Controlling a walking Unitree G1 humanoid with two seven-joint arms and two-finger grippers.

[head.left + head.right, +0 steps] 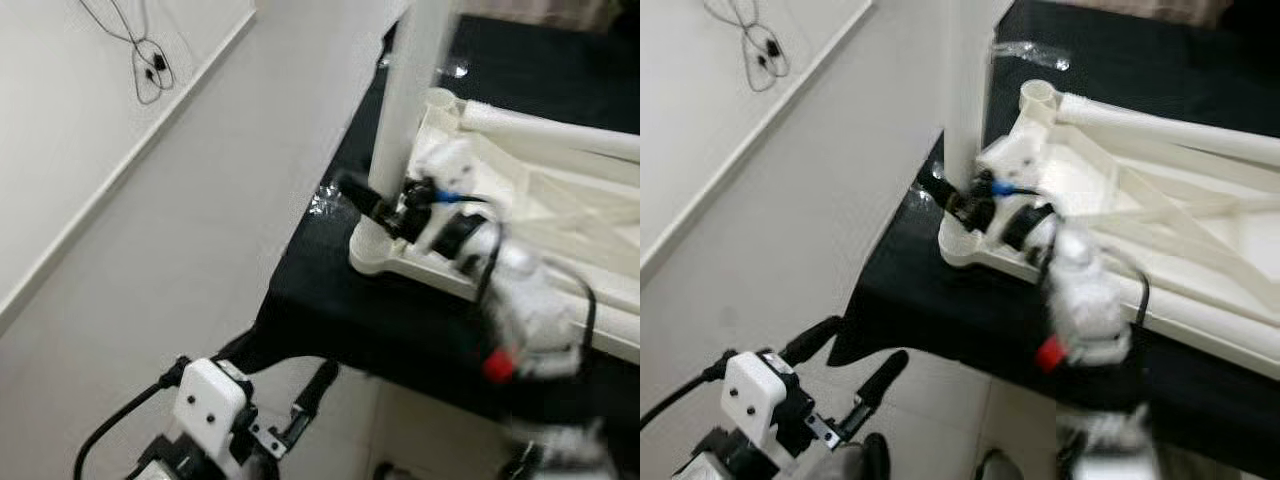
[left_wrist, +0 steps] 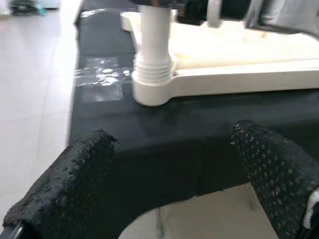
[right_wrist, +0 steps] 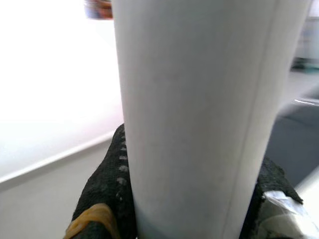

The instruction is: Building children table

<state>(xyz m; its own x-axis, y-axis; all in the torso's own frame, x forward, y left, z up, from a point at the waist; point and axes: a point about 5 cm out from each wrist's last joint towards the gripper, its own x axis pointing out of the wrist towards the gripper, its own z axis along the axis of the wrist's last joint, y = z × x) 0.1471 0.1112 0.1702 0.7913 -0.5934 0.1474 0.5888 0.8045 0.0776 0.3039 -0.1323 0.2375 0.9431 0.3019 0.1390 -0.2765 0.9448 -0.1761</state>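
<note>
The right hand (image 1: 385, 212) is closed around the upright white leg (image 1: 405, 110) seated in the tabletop's (image 1: 540, 200) nine-o'clock corner socket; the left hand (image 2: 169, 174) gapes empty.

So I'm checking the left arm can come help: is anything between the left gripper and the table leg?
Nothing visible. The left gripper hangs open in front of the near edge of the black surface, and the table leg stands in its corner socket beyond bare black cloth. The right gripper already clamps the leg.

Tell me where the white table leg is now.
The leg stands upright in the corner socket of the upturned tabletop on the black surface, gripped low down by the right gripper.
</note>
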